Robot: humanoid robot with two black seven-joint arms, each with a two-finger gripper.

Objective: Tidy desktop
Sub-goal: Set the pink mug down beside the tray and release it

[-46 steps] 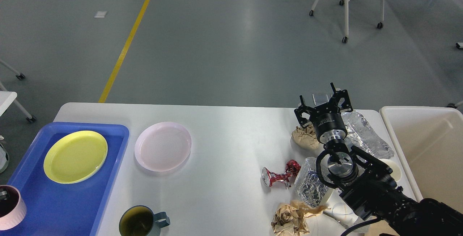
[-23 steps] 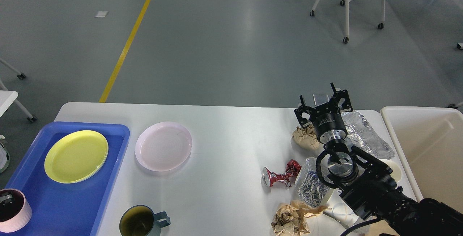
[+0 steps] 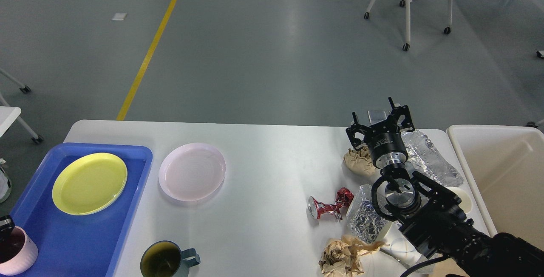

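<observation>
Desktop (image 3: 263, 175) fills the lower half of the frame: wide white top, rounded corners, smooth with a slight gloss. Left end: blue tray (image 3: 76, 234) overhanging the lower left, yellow plate (image 3: 89, 183) inside it, pink cup (image 3: 15, 251) at the tray's bottom-left corner, cut by the frame edge. Something dark sits at that cup's rim, part of the left gripper. Pink plate (image 3: 192, 171) on bare tabletop just right of the tray. Dark green mug (image 3: 165, 261) at the bottom edge, handle pointing right.

Right end is cluttered: crushed red can (image 3: 329, 207), foil wad (image 3: 366, 217), brown paper ball (image 3: 342, 255) at bottom, second brown paper ball (image 3: 359, 160) higher up, foil sheet (image 3: 429, 162) near the right edge. Cream bin (image 3: 488, 162) beside the table at right.

Right gripper (image 3: 379, 125) hovers above the upper paper ball and foil sheet, fingers spread wide, nothing between them. Left gripper only partly visible.
</observation>
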